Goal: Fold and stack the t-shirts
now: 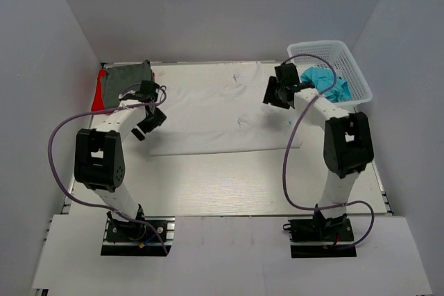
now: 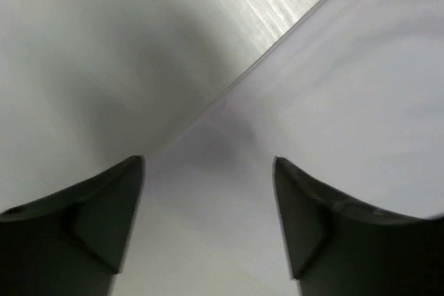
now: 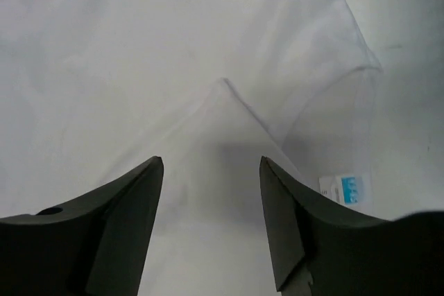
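A white t-shirt point(image 1: 215, 112) lies spread flat across the middle of the table. A folded grey-green t-shirt point(image 1: 126, 78) rests on a red one point(image 1: 98, 93) at the far left. A turquoise t-shirt point(image 1: 326, 81) lies in the basket. My left gripper point(image 1: 148, 126) is open and empty over the white shirt's left edge point(image 2: 333, 102). My right gripper point(image 1: 275, 93) is open and empty over the white shirt's right side, where a fold point(image 3: 222, 102) and a small blue-and-white label point(image 3: 345, 188) show.
A white plastic lattice basket point(image 1: 352, 67) stands at the far right corner, close to my right arm. Bare pale wood tabletop point(image 1: 222, 178) runs along the near side. Grey walls enclose the left, back and right.
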Controlling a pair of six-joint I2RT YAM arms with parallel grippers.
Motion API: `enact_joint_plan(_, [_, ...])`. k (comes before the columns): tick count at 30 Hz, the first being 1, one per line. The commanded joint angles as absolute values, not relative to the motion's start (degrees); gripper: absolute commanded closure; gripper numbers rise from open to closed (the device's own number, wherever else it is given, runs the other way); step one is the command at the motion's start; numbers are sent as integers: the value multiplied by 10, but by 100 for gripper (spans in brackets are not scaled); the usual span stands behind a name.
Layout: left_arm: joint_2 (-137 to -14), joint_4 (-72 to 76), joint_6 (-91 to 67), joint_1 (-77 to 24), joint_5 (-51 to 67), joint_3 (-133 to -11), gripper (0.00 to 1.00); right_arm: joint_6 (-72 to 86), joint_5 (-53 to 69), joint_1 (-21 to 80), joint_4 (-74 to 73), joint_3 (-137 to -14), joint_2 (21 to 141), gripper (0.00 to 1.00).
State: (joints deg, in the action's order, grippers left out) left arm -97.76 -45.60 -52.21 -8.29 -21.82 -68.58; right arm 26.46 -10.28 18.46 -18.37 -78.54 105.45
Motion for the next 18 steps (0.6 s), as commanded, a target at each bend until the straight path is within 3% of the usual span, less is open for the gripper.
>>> enact_joint_plan(1, [-941, -476, -508, -79, -250, -729, 0, 222, -73, 180, -233, -870, 1091, 34])
enact_joint_plan(2, [-933, -482, -508, -79, -250, -729, 0, 219, -72, 183, -244, -864, 1088, 25])
enact_joint_plan(3, [-924, -482, -508, -79, -250, -719, 0, 208, -73, 185, -239, -854, 1071, 10])
enact_joint_plan(9, [-888, -405, -476, -91, -180, -658, 0, 207, -5, 185, -154, -687, 955, 10])
enact_joint_plan(13, [-921, -323, -451, -91, -36, -623, 0, 226, 23, 181, -128, -637, 949, 10])
enact_joint_plan(18, [-976, -287, -445, -91, 14, -607, 0, 244, 31, 181, -121, -617, 975, 10])
